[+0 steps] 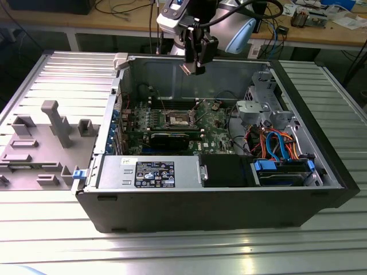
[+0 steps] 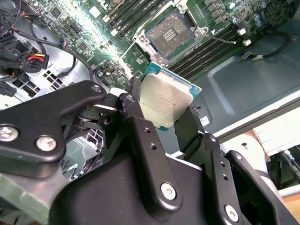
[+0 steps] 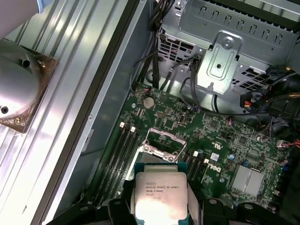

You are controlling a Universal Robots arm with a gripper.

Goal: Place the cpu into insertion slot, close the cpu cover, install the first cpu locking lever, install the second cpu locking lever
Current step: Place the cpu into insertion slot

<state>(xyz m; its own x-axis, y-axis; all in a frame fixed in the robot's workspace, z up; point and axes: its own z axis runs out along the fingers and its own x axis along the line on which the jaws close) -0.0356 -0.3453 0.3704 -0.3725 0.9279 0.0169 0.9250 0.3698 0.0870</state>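
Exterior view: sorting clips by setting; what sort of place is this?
Probably a robotics or electronics lab: an open computer case sits on a ribbed metal table, with a cluttered wooden workbench behind.

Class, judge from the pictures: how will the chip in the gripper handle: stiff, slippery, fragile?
Probably stiff: the chip looks flat though the gripper pinches two opposite edges. Its smooth metal top may be slippery. Possibly fragile: its green rim looks thin.
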